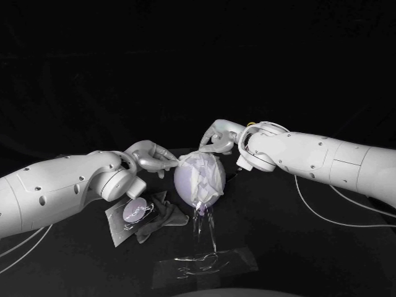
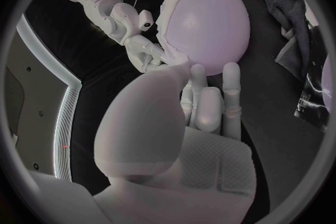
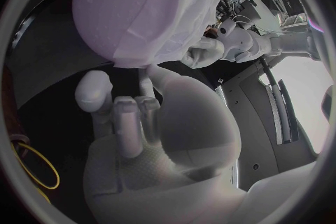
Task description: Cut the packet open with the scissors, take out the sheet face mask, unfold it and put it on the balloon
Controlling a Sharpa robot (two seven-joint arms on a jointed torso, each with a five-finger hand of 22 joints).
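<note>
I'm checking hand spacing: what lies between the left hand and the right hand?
The balloon, bearing the sheet face mask, sits between left hand and right hand in the head view.

A black table [image 1: 331,247] filled the head view from three round through six to nine o'clock, matte and dim toward its edges. Beyond it, from ten to two o'clock, lay a black backdrop [image 1: 198,55], faintly creased near ten o'clock. Light fell brightest at the centre and faded outward.

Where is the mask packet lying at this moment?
In the head view the packet lies on the table beside the left arm, against a dark cloth, left of the balloon.
</note>
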